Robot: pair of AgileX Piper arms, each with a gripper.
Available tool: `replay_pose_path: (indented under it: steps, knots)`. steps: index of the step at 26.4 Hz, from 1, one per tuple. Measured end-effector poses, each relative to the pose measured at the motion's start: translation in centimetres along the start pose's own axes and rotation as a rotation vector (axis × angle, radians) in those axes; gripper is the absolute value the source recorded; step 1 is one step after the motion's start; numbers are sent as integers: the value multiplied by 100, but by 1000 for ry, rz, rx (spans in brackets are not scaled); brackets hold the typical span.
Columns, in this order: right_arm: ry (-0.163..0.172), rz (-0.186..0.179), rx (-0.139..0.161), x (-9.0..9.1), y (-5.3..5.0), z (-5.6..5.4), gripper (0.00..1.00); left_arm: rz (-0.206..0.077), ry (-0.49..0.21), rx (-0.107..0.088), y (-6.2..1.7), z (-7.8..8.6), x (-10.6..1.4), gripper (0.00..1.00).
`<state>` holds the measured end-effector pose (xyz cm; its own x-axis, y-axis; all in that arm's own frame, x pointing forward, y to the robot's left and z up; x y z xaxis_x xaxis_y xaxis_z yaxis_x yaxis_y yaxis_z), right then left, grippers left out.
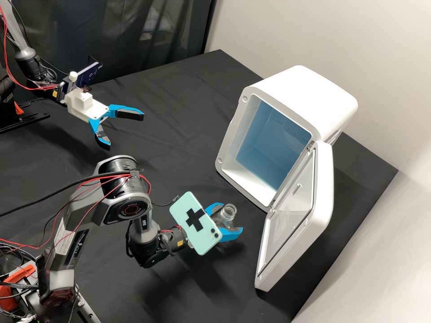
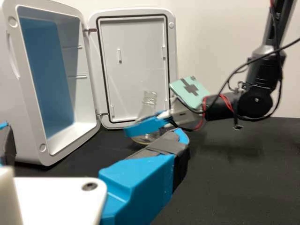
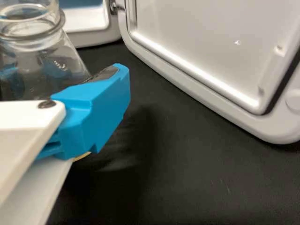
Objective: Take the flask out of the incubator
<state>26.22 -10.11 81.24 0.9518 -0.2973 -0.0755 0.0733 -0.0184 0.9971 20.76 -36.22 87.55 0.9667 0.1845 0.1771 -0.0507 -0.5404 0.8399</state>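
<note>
Right pincer (image 1: 226, 220) is clamped on the glass flask (image 1: 229, 211), upright and outside the incubator (image 1: 296, 96), just in front of its swung-open door (image 1: 294, 202) (held low by the bench (image 1: 179, 103), likely for set-down). Left pincer (image 1: 125, 130) is spread wide, empty, parked well clear of the incubator.

Lab: black bench (image 1: 179, 112), white incubator (image 1: 305, 89)
</note>
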Motion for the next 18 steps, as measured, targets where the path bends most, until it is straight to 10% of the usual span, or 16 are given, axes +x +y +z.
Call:
replay_pose_path:
  steps: [12,13,18]
  knots:
    - [11,-8,-13,11,-96,88,0,-5,-4,-8,-11,16,-26,100]
    - [14,-8,-15,12,-99,83,100,-5,-6,-8,-12,20,-25,100]
    - [18,-12,-17,15,-109,71,100,-24,-7,21,-55,21,-17,100]
